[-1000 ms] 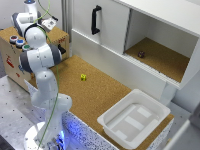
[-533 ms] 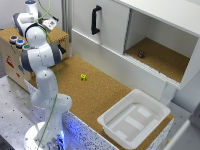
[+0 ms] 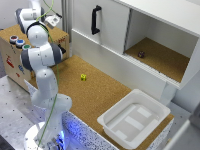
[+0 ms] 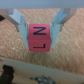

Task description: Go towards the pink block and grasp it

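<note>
Here the pink block (image 4: 39,37), marked with dark letters on its facing side, is held at or just above the top of the wooden box directly between the two fingers (image 4: 19,22), which are closed on either side of it. In the exterior view the white arm (image 3: 41,55) is reaching toward the upper left over the wooden box (image 3: 10,50), while a small yellow cube (image 3: 83,77) is lying on the cork and a white tray (image 3: 134,118) is resting toward that view's right, below the open cabinet (image 3: 160,55).
</note>
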